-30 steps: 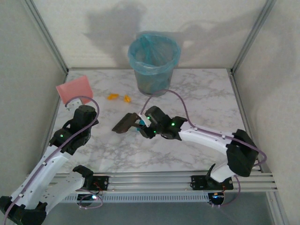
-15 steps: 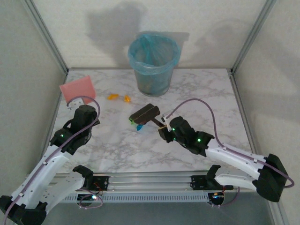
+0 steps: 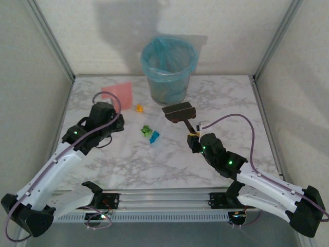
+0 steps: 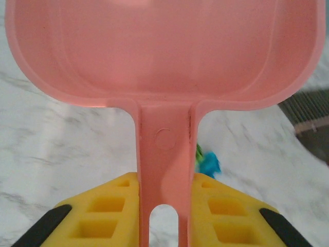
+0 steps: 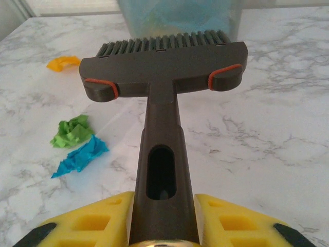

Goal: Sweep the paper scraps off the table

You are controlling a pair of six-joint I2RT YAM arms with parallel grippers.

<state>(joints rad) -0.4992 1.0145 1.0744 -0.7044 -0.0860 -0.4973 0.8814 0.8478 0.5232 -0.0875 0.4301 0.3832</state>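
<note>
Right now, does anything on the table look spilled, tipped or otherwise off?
Nothing odd beyond the loose paper scraps: an orange scrap near the bin, a green scrap beside a blue scrap at mid-table. The bin stands upright.

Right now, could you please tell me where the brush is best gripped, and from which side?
Grip the brush by its narrow straight handle, coming from the end opposite the bristles, as the right hand does. The handle is slim enough to clamp; the head is wide, and its bristles must stay free to reach the paper scraps.
</note>
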